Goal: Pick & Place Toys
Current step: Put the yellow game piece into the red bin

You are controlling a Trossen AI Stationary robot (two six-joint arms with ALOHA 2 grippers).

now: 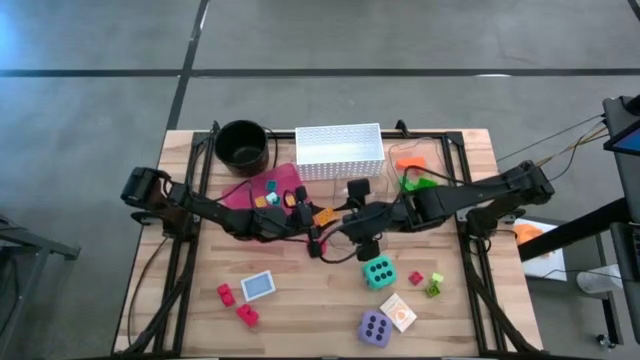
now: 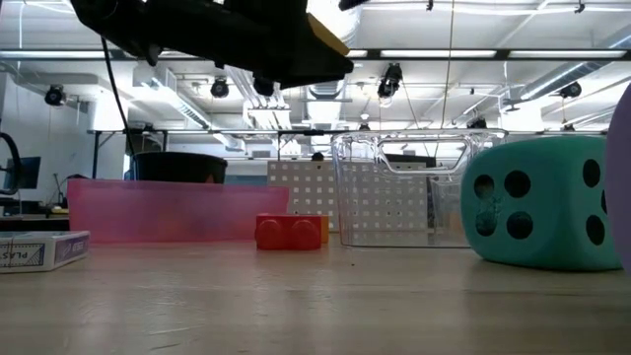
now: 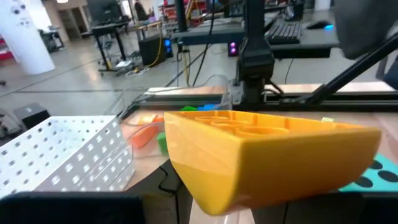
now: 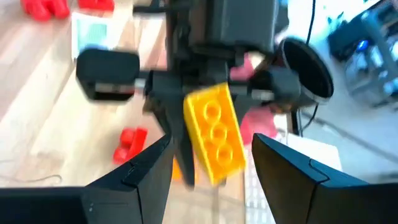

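From above, both arms are seen meeting over the middle of the desk (image 1: pixel 300 320), between the pink tray (image 1: pixel 240 192) and the teal die (image 1: pixel 378 272). The left end effector (image 1: pixel 312 217) is clamped on a yellow brick (image 1: pixel 322 215), with the right end effector (image 1: pixel 345 222) just beside it.

In the low view, the yellow brick (image 2: pixel 325 39) is held high above the desk, with a red brick (image 2: pixel 287 232) below and the teal die (image 2: pixel 547 202) resting alongside.

In the left wrist view, the yellow brick (image 3: pixel 261 155) fills the foreground, gripped.

In the right wrist view, the right end effector (image 4: pixel 211 165) is seen with fingers apart, empty, facing the yellow brick (image 4: pixel 214 130).

A handover between the arms appears to be in hand; next, the left arm must carry the brick to the pink tray as the right draws away empty.
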